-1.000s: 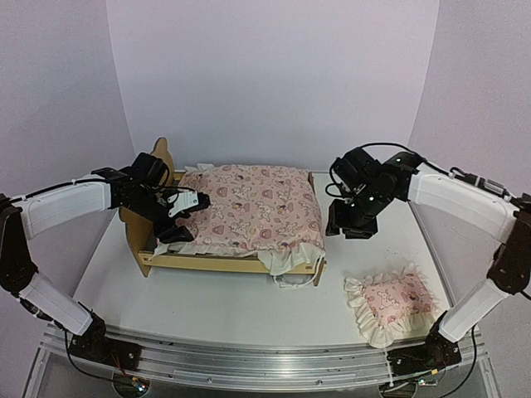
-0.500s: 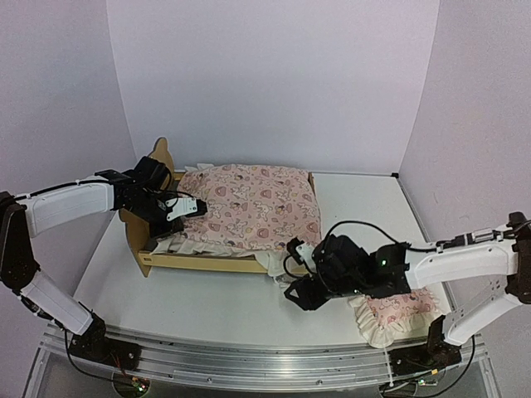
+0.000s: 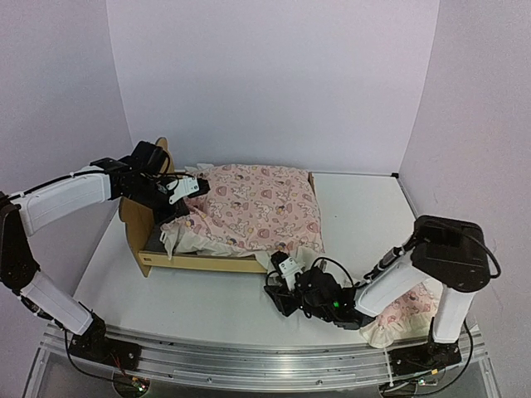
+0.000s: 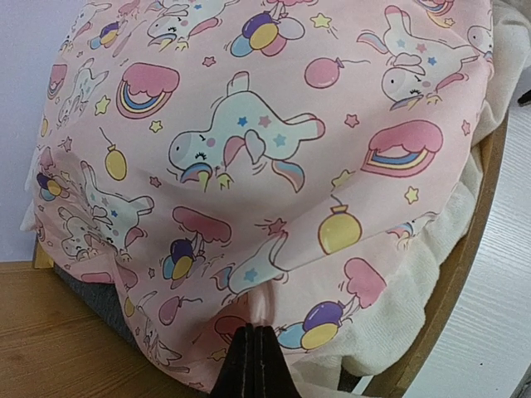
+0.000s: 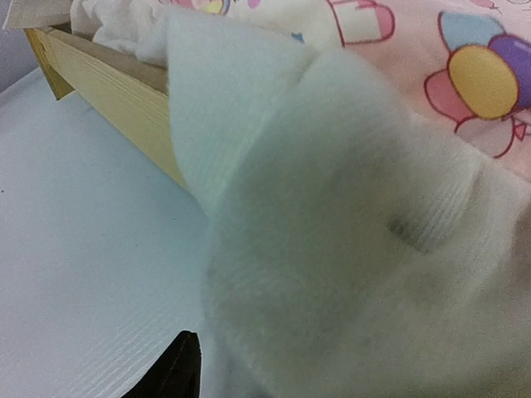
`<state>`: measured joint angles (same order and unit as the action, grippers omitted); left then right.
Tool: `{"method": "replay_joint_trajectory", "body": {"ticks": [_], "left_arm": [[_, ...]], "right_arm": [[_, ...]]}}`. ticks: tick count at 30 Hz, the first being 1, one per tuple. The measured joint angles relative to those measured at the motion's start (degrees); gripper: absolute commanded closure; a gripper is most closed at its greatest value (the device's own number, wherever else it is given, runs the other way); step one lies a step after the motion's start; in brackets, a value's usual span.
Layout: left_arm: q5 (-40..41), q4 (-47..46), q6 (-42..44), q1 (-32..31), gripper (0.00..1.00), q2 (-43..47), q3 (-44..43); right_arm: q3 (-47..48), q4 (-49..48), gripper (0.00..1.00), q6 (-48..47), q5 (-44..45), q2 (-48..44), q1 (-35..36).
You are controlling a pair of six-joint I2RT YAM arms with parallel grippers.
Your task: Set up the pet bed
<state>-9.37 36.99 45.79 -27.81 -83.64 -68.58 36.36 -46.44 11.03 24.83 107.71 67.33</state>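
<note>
White bench [image 3: 207, 303], lilac walls | pet bed [image 3: 199, 263] toward bench's 10 o'clock, headboard at its 9 o'clock end, pink cushion [image 3: 257, 207] on it | left gripper [image 3: 192, 186] pinched together on cushion fabric at 9 o'clock | right gripper [image 3: 278, 290] low at bed's 5 o'clock corner by white ruffle, spread: about half open | pillow [image 3: 402, 319] at 4 o'clock

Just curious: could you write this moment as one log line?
left fingers shut on cushion near headboard | right fingers low at near-right corner of pet bed, by cream ruffle | pillow on table
</note>
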Motion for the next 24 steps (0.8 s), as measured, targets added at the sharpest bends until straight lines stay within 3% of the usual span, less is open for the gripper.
{"method": "replay_joint_trajectory", "body": {"ticks": [6,19,24], "left_arm": [[-1.3,0.0,-0.9,0.0,1.00,0.0,0.0],[-3.0,0.0,-1.3,0.0,1.00,0.0,-0.7],[-3.1,0.0,-1.5,0.0,1.00,0.0,-0.8]], "right_arm": [[0.3,-10.6,0.56,-1.1,6.2,8.7,0.0],[2.8,-16.3,0.67,1.3,16.0,15.2,0.2],[4.4,-15.9,0.82,2.0,17.5,16.3,0.2]]}}
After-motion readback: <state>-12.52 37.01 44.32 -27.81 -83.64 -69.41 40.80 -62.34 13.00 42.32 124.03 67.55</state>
